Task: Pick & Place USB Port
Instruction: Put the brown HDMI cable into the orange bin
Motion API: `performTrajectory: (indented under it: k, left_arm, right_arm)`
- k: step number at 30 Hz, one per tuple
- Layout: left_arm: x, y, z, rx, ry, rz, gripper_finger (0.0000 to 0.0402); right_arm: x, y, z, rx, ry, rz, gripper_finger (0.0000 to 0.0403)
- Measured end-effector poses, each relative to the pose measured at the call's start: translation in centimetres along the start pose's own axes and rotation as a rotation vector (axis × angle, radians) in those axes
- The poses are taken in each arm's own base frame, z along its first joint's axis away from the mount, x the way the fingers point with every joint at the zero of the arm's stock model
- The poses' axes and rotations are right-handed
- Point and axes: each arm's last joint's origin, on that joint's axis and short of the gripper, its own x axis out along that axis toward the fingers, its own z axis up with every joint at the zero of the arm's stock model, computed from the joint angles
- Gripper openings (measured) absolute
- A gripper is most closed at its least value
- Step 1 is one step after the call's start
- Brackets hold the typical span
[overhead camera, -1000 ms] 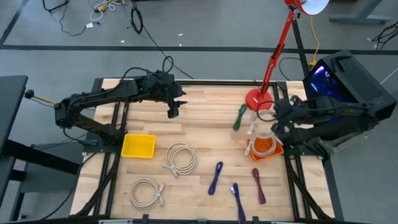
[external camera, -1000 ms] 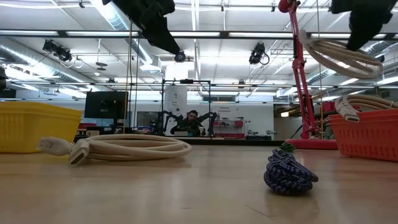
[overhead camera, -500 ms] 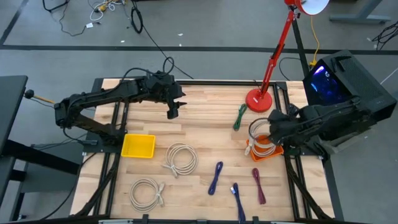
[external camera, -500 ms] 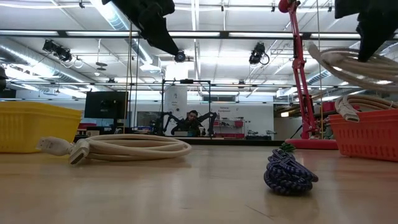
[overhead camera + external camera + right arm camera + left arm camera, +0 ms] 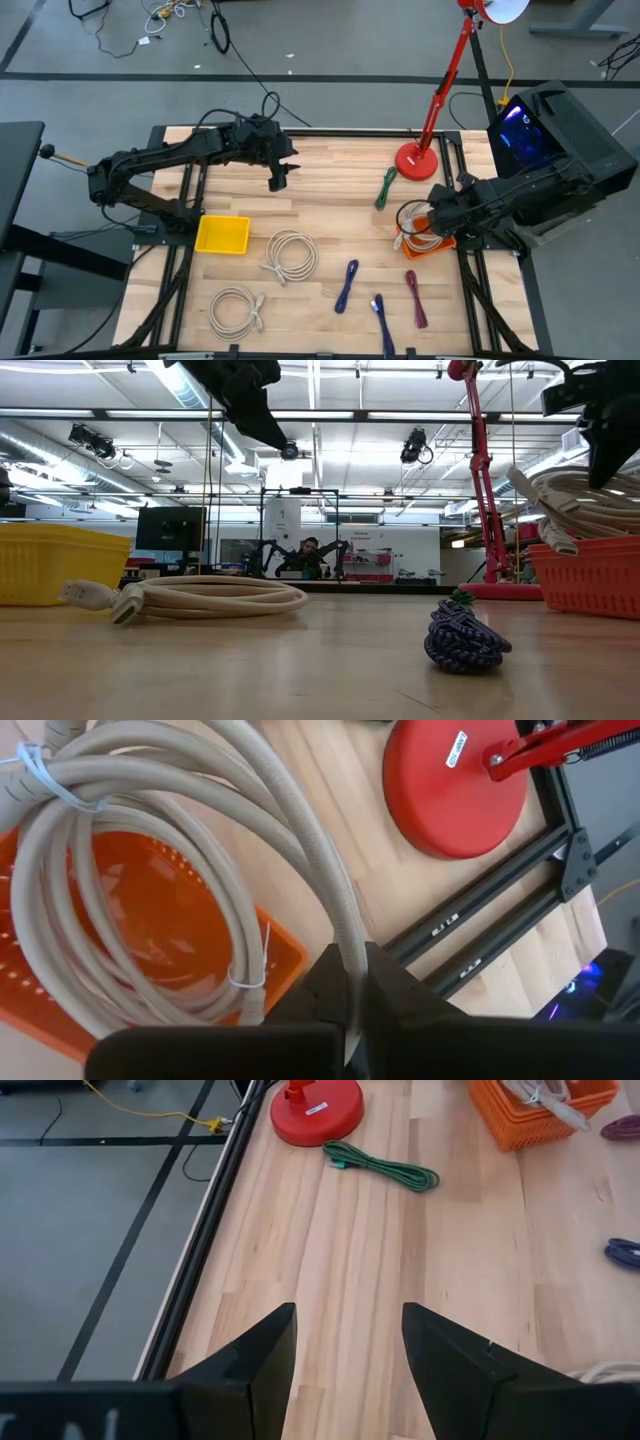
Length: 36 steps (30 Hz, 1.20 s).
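My right gripper (image 5: 440, 213) is shut on a beige coiled cable (image 5: 414, 218), bound with white ties, and holds it over the orange basket (image 5: 428, 247) at the table's right edge. In the low view the coil (image 5: 572, 490) hangs just above the basket (image 5: 590, 575), where another beige cable with a plug (image 5: 553, 536) lies. My left gripper (image 5: 278, 180) hovers open over the far left part of the table, holding nothing; its wrist view shows its gap (image 5: 345, 1345) over bare wood. My right gripper pinches one strand of the coil (image 5: 335, 935) between its two fingers (image 5: 395, 995), coming from above. The strand runs straight back between the fingers. The coil hangs tilted below the gripper over the basket (image 5: 150, 925); whether its lower loops touch the cable inside, I cannot tell.
A red lamp base (image 5: 415, 160) and a green cable (image 5: 386, 188) lie just beyond the basket. Two beige coils (image 5: 290, 255) (image 5: 237, 310) and a yellow bin (image 5: 222, 235) sit near left. Blue (image 5: 347, 285) (image 5: 382, 312) and maroon (image 5: 416, 298) cables lie near the front edge.
My right gripper has carried the beige coil from beside the lamp base toward the near edge and downward, staying shut on it. The coil now hangs low over the orange basket instead of high above it.
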Motion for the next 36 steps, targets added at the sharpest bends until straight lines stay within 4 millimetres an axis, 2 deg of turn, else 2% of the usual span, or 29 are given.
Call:
performTrajectory:
  k: [10,14,23,31,36]
  left_arm:
    - [0.0,-0.1,0.0,0.000,-0.006,-0.022,0.0188]
    - [0.0,-0.1,0.0,0.001,-0.007,-0.024,0.0188]
    - [0.0,-0.1,0.0,0.000,-0.007,-0.024,0.0188]
    - [0.0,-0.1,0.0,-0.001,-0.007,-0.024,0.0188]
    - [0.0,-0.1,0.0,-0.002,-0.008,-0.023,0.0188]
  right_arm:
    - [0.0,0.1,-0.1,0.003,0.038,0.038,0.0008]
    - [0.2,0.2,-0.2,0.020,0.056,0.047,0.0037]
    - [2.6,0.6,-1.4,0.001,0.144,-0.008,0.0088]
    - [1.0,-0.2,-1.1,0.035,0.052,0.033,0.0129]
    - [0.8,-0.5,-1.3,0.063,0.041,0.051,0.0138]
